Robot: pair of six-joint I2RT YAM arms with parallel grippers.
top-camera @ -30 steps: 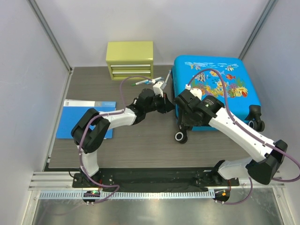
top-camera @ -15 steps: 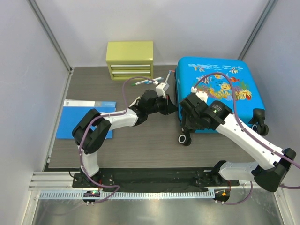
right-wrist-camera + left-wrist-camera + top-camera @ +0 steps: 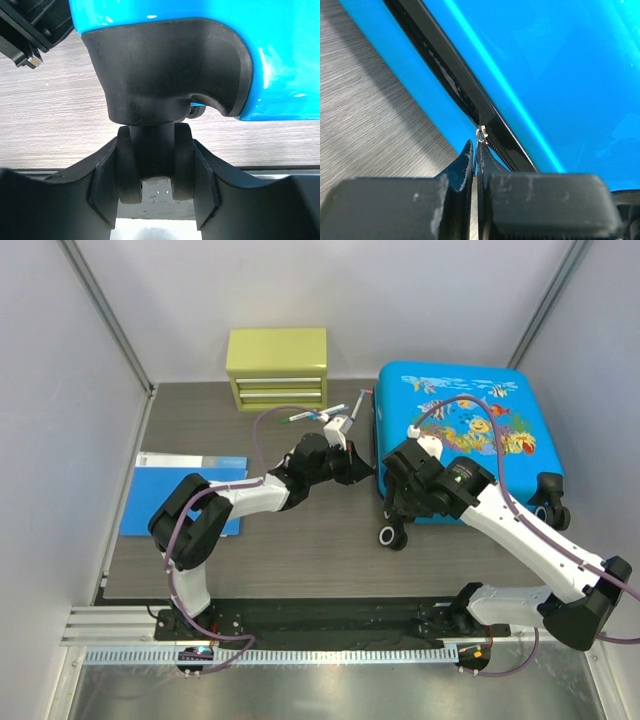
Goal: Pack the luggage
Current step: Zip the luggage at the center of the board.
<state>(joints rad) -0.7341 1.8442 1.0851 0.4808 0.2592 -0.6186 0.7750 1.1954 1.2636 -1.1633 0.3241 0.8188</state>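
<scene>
Luggage (image 3: 470,420) lies flat on table (image 3: 300,550), far right, fish print up, wheels toward arm bases. I see left gripper (image 3: 476,152) at its left edge, fingers pressed almost together, pinching zipper pull (image 3: 481,133) on black zip track. Right gripper (image 3: 155,187) at near-left corner, fingers clamped on either side of caster wheel (image 3: 131,172), touching it. Yellow-green drawer box (image 3: 277,368) at back, blue folder (image 3: 180,492) far left, both well apart from luggage.

Left fingers (image 3: 462,162) are pinched nearly together, while right fingers (image 3: 106,176) clamp wider apart.
</scene>
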